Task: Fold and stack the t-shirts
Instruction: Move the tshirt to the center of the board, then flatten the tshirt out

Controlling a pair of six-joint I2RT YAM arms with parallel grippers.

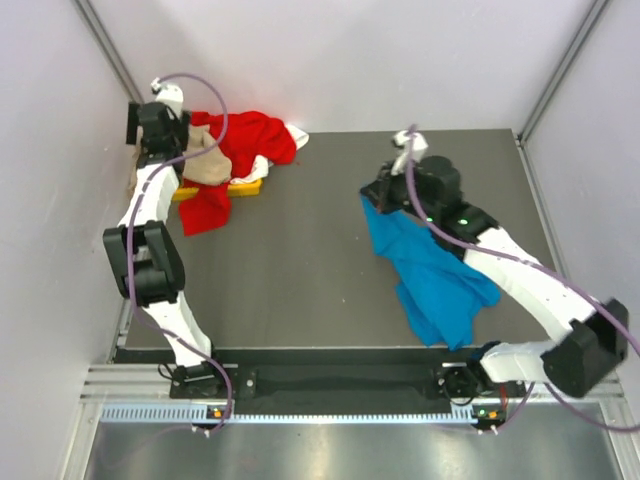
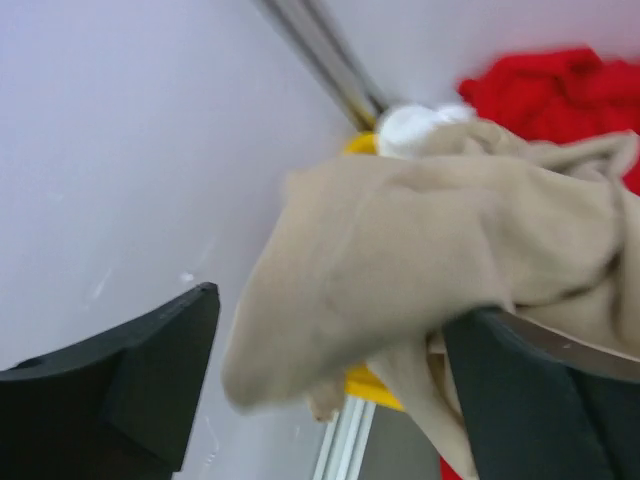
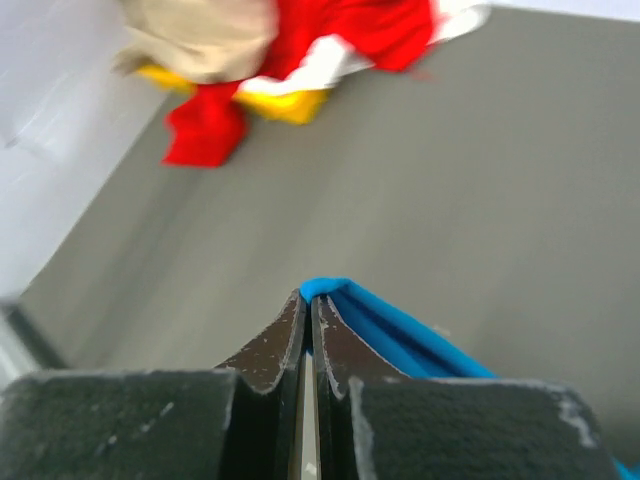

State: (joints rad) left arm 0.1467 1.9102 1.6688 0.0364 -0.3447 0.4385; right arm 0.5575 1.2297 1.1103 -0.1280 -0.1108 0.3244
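Right claw (image 3: 308,302) clamped on blue shirt (image 1: 436,280) edge; left claw (image 2: 335,312) wide, beige shirt (image 2: 420,230) draped. Limp, light; hems are best pinched.

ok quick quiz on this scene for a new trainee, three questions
1. True or false: the right gripper is shut on the blue shirt.
2. What lies between the open left gripper's fingers? A red shirt, B beige shirt, C white shirt.
3. Fill in: the shirt pile at the far left sits on a ____ tray.

Key: 1 true; 2 B; 3 yellow.
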